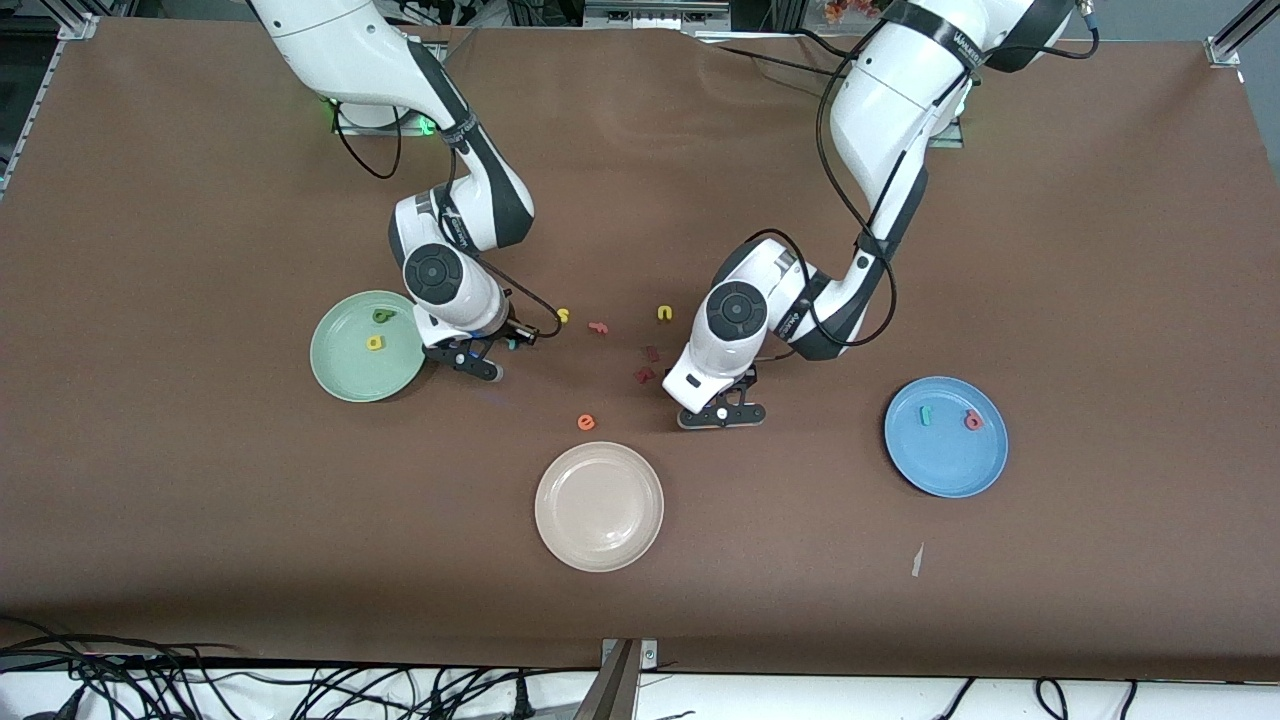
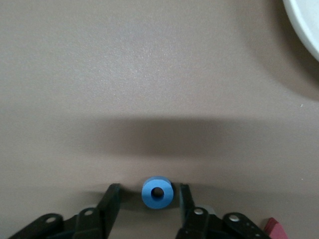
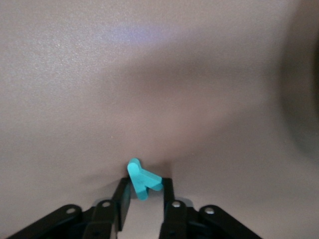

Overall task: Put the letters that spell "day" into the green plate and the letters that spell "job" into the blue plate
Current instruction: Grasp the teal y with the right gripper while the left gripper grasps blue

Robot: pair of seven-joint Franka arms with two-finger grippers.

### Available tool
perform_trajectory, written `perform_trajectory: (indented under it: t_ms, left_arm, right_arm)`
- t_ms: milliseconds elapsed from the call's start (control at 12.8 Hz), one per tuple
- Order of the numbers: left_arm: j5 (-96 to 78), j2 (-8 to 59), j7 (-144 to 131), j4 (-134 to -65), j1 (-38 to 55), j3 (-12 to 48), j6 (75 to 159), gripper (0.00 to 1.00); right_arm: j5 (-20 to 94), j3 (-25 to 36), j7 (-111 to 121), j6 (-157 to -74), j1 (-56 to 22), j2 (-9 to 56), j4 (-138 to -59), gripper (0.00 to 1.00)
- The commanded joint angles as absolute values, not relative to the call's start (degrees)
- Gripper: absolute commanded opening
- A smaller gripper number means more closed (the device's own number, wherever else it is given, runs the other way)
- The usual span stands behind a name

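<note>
The pale green plate [image 1: 340, 370] holds a dark green "a" [image 1: 381, 315] and a yellow "d" [image 1: 374, 342]. Beside it, toward the table's middle, my right gripper [image 1: 508, 342] [image 3: 144, 181] is down at the table, closing on the teal "y" [image 3: 143, 179]. The blue plate [image 1: 945, 470] holds a teal "j" [image 1: 926, 413] and a pinkish-red "b" [image 1: 973, 420]. My left gripper [image 1: 722, 412] [image 2: 148, 189] is low over the table and open. The blue "o" [image 2: 157, 193] lies between its fingers [image 2: 110, 199] with a gap on each side. My hand hides the "o" in the front view.
A cream-white plate [image 1: 599, 540] [image 2: 306, 25] sits nearer the front camera. Loose letters lie mid-table: an orange "e" [image 1: 586, 422], a yellow "s" [image 1: 563, 316], a yellow "u" [image 1: 664, 313], a red one [image 1: 598, 327] and two dark red ones [image 1: 647, 365].
</note>
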State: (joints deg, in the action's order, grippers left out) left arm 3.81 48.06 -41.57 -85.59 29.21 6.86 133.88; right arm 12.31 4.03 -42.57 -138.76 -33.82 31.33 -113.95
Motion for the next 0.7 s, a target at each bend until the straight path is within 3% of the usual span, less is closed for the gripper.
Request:
perform_trajectory:
  t_ms: [0, 313, 626]
  left_arm:
    - [6.06, 47.46, -42.71, -85.61, 30.06, 5.98, 132.89, 0.44]
    - [8.09, 47.46, -42.8, -85.61, 30.06, 6.06, 132.54, 0.26]
    - [8.26, 47.29, -42.63, -85.61, 29.88, 6.06, 131.76, 0.16]
  right_arm:
    - [12.83, 4.48, -41.84, -138.78, -33.93, 31.65, -113.29, 0.09]
    - [11.87, 8.51, -39.74, -135.72, -33.93, 27.17, -113.38, 0.09]
    - [11.43, 17.73, -26.49, -125.08, -33.93, 23.65, -114.69, 0.11]
